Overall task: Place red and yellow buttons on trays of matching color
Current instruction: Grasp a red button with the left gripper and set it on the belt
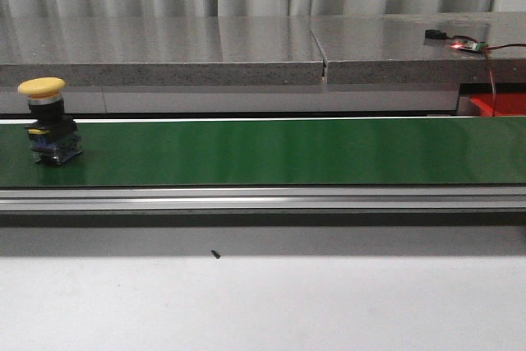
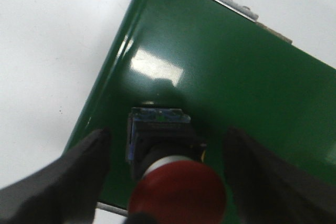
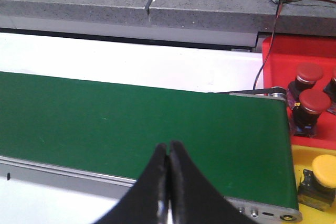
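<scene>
A smooth, slightly glossy green conveyor belt (image 1: 271, 151) runs across the white desk (image 1: 263, 306), edged along its near side by a brushed aluminium rail (image 1: 263, 198). Behind it lies a speckled grey stone ledge (image 1: 164, 51) split by a narrow seam, with a small circuit board showing a red light (image 1: 465, 45) and thin wires at its right end.

At the belt's far left stands a yellow mushroom-capped push button on a black and blue block base (image 1: 47, 121), upright, resting on the green surface.

In the left wrist view, a red dome-capped push button with a blue and black square base (image 2: 168, 171) sits on the belt near its end. The left pincer (image 2: 168, 156) is spread wide, its dark fingers (image 2: 79, 166) on either side of the button and apart from it; no contact is visible.

In the right wrist view, a red plastic tray (image 3: 294, 51) beyond the belt's end holds two red-capped buttons (image 3: 310, 90) in full view, upright and close together; a third object at the picture edge is too cut off to identify. Beside it a yellow plastic tray (image 3: 304, 158) holds one yellow-capped button on a grey base (image 3: 321, 179). The right pincer (image 3: 168, 153) hangs above the belt's near edge with its black tapered fingers pressed tip to tip, holding nothing.

A small dark speck (image 1: 215, 254) lies on the desk in front of the rail.
</scene>
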`<state>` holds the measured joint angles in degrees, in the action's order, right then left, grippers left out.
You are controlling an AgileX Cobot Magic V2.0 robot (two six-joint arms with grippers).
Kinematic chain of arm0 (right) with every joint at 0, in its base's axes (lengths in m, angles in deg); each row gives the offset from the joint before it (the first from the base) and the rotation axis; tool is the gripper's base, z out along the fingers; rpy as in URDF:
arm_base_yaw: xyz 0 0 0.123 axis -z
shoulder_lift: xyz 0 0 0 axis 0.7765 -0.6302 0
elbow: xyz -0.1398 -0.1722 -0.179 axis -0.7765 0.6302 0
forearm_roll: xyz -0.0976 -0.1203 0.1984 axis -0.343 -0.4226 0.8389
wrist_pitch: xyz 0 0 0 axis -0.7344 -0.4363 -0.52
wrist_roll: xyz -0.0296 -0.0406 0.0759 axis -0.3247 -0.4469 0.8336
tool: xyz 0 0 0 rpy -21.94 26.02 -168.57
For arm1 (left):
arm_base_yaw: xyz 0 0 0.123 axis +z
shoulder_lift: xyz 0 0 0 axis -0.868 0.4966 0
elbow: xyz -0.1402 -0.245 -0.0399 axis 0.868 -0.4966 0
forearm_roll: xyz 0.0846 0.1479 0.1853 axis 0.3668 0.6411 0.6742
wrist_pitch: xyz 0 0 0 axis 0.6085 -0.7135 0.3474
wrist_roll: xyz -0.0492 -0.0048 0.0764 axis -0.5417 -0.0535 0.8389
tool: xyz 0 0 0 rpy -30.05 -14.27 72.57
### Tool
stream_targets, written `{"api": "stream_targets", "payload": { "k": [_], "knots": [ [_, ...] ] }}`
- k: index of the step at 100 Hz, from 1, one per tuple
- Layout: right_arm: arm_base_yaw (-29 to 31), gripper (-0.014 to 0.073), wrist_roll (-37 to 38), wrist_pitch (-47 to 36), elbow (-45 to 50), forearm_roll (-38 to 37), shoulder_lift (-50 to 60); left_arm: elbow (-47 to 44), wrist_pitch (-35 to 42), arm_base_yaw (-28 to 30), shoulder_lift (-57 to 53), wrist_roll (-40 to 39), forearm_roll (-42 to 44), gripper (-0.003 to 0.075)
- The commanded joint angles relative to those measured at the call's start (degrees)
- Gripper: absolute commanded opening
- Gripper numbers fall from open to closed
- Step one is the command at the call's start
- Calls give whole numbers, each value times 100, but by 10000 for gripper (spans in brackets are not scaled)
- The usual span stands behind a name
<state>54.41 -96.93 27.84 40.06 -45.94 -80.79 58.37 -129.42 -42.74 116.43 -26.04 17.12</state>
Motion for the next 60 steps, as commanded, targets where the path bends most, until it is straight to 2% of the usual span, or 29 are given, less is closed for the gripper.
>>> {"api": "stream_targets", "payload": {
  "k": [1,19,31,40,57,60],
  "knots": [
    [-12,-67,-45,-294,-152,110,19,154,236,-30,-272,25,-118,579],
    [-12,-67,-45,-294,-152,110,19,154,541,-30,-577,80,-118,543],
    [-12,-67,-45,-294,-152,110,19,154,722,-30,-929,682,-331,466],
    [-12,-67,-45,-294,-152,110,19,154,746,-86,-1181,1001,-419,348],
    [-12,-67,-45,-280,-152,110,19,154,933,-373,-1580,1269,-419,15],
    [-12,-67,-45,-280,-152,110,19,154,938,-447,-1650,1308,-406,-18]
  ]
}}
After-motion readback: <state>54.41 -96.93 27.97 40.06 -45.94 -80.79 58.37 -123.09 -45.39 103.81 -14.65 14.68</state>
